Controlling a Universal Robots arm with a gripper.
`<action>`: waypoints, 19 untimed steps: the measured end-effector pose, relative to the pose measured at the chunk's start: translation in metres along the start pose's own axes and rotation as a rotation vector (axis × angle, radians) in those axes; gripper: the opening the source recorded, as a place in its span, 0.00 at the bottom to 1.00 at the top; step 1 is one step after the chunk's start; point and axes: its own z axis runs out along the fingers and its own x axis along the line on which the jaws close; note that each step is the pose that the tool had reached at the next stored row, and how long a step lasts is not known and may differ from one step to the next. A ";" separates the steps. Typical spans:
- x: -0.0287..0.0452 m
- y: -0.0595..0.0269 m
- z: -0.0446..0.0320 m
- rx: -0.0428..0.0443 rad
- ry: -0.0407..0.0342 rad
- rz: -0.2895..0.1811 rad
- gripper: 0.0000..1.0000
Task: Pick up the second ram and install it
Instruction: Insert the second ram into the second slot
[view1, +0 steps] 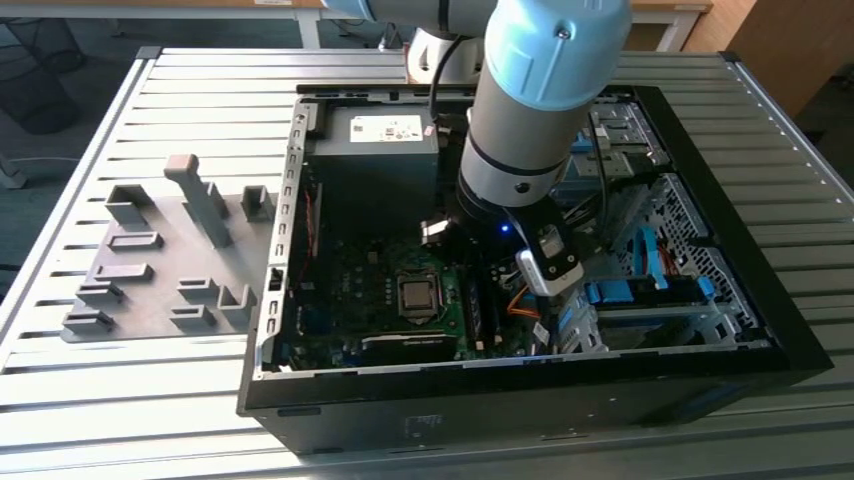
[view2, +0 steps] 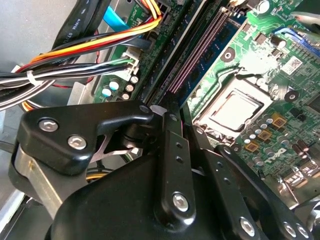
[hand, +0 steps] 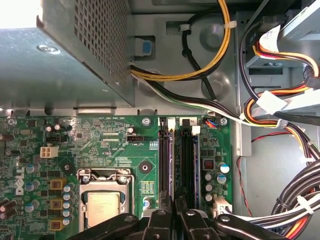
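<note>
The gripper (hand: 175, 207) has its jaws drawn close together, pinching the top edge of the second ram (hand: 175, 165), a thin dark board that stands on edge in the memory slots (hand: 186, 160) straight ahead of the fingertips; in the second wrist view the board (view2: 172, 75) runs away from the jaws along the same slots. Just beside the jaws lies the processor socket (hand: 104, 205) on the green motherboard (hand: 100, 135). Beyond the slots sit the grey power supply (hand: 75, 45) and bundled cables (hand: 280, 115), all inside the black computer case (view1: 747, 370).
</note>
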 end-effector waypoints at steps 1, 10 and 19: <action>0.0000 0.0000 -0.0005 0.0001 0.0000 0.000 0.14; 0.0000 -0.0002 0.0003 0.0008 0.0002 0.000 0.14; 0.0000 -0.0003 0.0023 -0.0069 0.0004 0.000 0.14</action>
